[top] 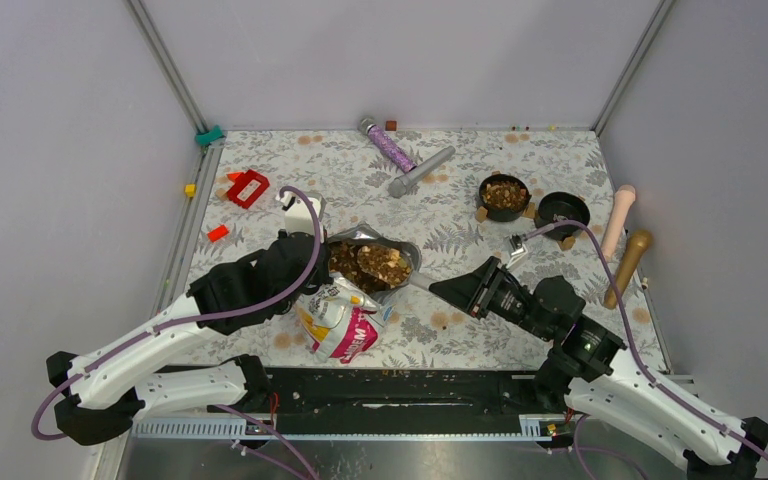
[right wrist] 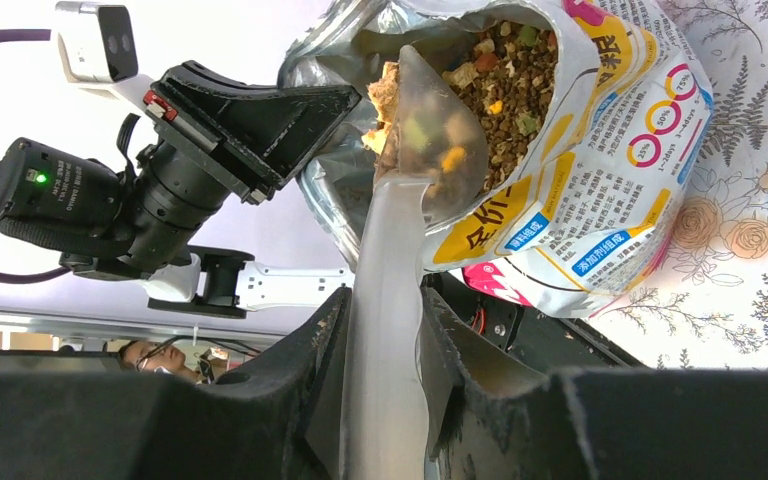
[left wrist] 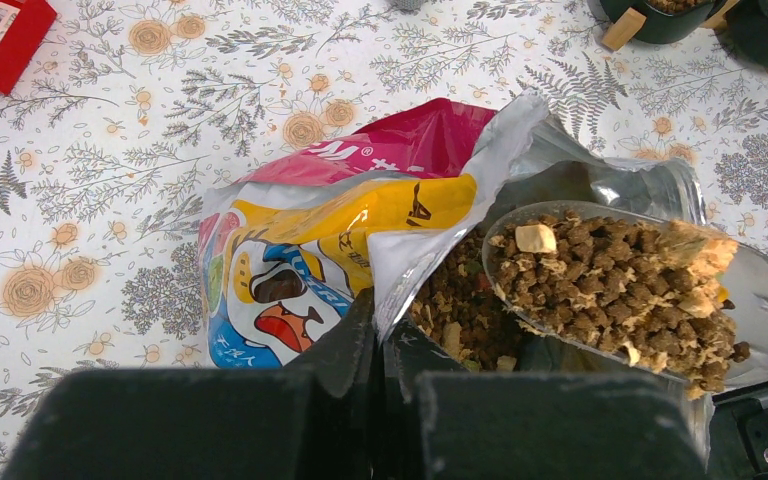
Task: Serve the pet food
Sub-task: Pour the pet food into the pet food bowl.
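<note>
The glossy yellow, white and magenta bag (top: 343,322) stands open near the table's front middle, with brown kibble (left wrist: 460,310) inside it. My left gripper (top: 322,248) is shut on the bag's silver-lined rim (left wrist: 430,240); in the left wrist view the left gripper (left wrist: 388,335) pinches that edge. My right gripper (top: 452,290) is shut on the handle (right wrist: 385,300) of a clear scoop (top: 385,264). The scoop (left wrist: 615,285) is heaped with kibble and sits at the bag's mouth. In the right wrist view the right gripper (right wrist: 385,335) holds the handle and the scoop's underside (right wrist: 430,140) shows.
A black bowl (top: 504,194) holding kibble and an empty black bowl (top: 563,209) stand at the back right. Pink (top: 618,220) and tan (top: 628,265) rods lie at the right edge. A glittery purple tube (top: 390,148), a grey rod (top: 422,171) and a red block (top: 248,187) lie at the back.
</note>
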